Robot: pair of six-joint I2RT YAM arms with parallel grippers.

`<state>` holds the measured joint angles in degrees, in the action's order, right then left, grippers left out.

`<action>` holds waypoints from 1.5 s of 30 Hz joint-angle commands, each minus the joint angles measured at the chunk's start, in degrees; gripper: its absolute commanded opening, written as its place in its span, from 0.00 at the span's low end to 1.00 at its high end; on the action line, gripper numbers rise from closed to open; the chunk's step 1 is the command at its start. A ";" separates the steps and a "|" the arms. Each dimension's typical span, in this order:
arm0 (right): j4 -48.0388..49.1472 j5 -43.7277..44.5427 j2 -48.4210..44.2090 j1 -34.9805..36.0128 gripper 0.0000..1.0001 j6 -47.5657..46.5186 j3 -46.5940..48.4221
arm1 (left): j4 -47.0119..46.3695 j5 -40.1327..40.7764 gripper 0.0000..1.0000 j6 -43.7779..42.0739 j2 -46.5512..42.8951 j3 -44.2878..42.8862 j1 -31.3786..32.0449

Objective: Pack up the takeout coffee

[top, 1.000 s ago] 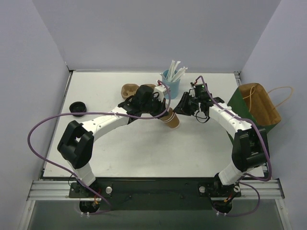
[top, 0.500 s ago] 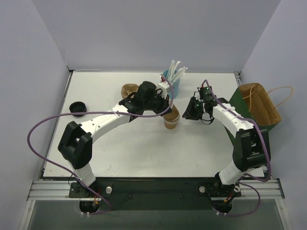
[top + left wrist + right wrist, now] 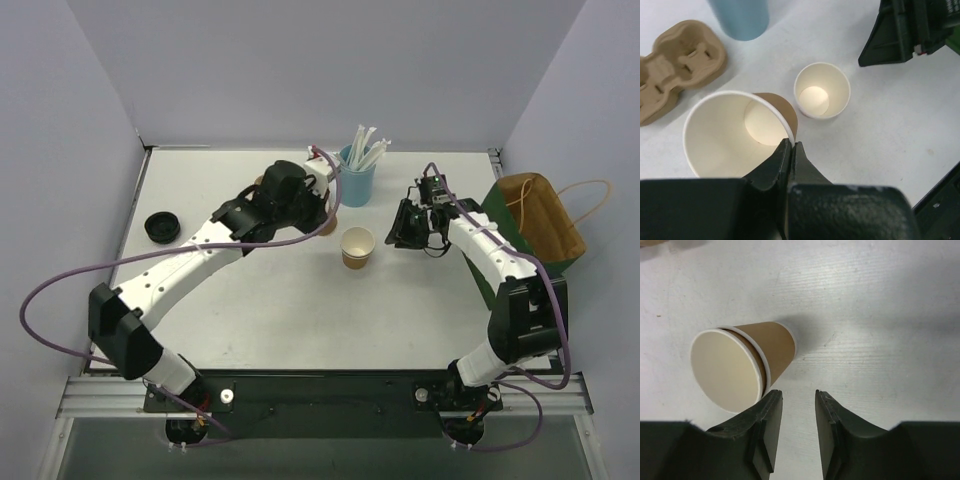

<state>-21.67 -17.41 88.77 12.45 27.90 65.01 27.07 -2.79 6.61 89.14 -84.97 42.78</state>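
Observation:
Two nested tan paper cups (image 3: 357,247) with white rims stand upright mid-table; they also show in the left wrist view (image 3: 821,90) and in the right wrist view (image 3: 742,365), where two white rims show. My left gripper (image 3: 322,205) (image 3: 791,144) is shut on the rim of a third tan cup (image 3: 735,135) (image 3: 327,221), held above the table, left of and behind the standing cups. My right gripper (image 3: 405,228) (image 3: 796,395) is open and empty, just right of the standing cups, apart from them.
The light-blue cup of white straws (image 3: 356,180) (image 3: 740,17) stands behind. The brown pulp carrier (image 3: 675,62) lies under my left arm, a sliver showing (image 3: 262,183). A black lid (image 3: 160,226) lies far left. A green paper bag (image 3: 540,215), brown inside, stands at the right edge.
My left gripper has moved back and left, carrying off one tan cup while two others stay upright on the table. My right gripper has drawn back to the right.

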 commanded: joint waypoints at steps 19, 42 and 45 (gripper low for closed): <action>-11.90 16.97 14.05 11.63 0.48 -5.31 16.81 | 1.32 12.28 0.00 11.49 -16.81 28.89 7.48; -15.77 27.78 13.98 5.92 0.33 -5.66 19.18 | 1.05 13.77 0.29 12.02 -6.52 19.86 13.20; -16.99 25.24 11.61 5.75 0.42 -5.84 20.76 | 4.21 17.09 0.54 11.32 -8.45 15.73 13.20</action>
<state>-34.59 8.95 105.30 18.20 22.59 82.02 30.33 10.81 18.09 83.48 -62.17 55.79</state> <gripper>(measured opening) 0.376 0.459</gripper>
